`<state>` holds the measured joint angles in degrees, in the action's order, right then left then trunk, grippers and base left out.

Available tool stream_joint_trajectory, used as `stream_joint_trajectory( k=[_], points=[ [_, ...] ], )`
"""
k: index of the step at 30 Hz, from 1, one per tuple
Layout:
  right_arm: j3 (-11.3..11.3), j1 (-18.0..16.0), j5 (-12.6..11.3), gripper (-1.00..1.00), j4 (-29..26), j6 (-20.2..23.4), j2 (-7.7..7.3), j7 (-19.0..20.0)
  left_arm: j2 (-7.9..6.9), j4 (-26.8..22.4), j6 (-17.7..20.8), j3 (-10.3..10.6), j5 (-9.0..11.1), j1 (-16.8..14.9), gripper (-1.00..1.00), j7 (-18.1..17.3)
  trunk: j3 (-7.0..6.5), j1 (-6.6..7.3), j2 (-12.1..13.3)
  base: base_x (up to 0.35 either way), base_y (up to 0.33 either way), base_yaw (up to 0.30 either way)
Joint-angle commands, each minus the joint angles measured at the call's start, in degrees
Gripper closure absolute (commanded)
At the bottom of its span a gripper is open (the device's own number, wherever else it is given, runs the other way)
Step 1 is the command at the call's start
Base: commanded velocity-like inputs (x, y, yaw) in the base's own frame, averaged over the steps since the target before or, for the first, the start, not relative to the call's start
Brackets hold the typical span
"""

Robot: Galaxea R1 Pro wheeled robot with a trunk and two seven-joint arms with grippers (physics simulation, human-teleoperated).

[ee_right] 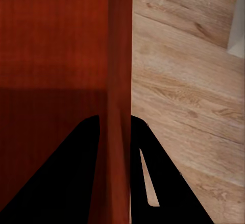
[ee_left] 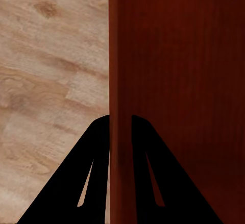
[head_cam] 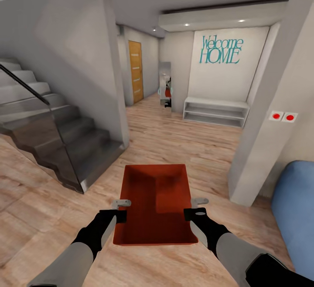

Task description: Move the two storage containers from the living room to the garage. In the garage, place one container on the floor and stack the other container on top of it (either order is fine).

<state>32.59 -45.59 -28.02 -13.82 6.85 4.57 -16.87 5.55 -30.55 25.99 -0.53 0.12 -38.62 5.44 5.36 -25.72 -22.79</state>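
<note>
Arms forward, tools astride container.

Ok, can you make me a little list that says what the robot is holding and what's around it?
held thing: storage container, orange-red, open top, nothing inside
left hand: shut on the container's left wall, one finger inside, one outside
right hand: shut on the right wall the same way
floor: light wood planks
stairs: grey, on the robot's left
door: orange-brown, down the hallway
wall sign: teal, reads Welcome HOME
bench shelf: white, under the sign
sofa: blue, on the robot's right
</note>
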Motion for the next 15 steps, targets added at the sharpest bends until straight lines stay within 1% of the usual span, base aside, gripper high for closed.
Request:
stream_joint_trajectory(
  k=[1,15],
  points=[
    [0.72,-0.02,-1.51,1.00,0.02,0.35,0.01,-0.35,0.07,-0.21,-3.35,-0.26,-1.89,-0.05,1.00,0.54,0.13,-0.07,-0.13,0.322,0.000,0.000],
    [0.74,-0.02,-1.51,1.00,0.02,0.35,0.00,-0.35,0.07,-0.21,-3.37,-0.26,-1.88,-0.05,1.00,0.54,0.13,-0.07,-0.13,0.322,0.000,0.000]
  ],
)
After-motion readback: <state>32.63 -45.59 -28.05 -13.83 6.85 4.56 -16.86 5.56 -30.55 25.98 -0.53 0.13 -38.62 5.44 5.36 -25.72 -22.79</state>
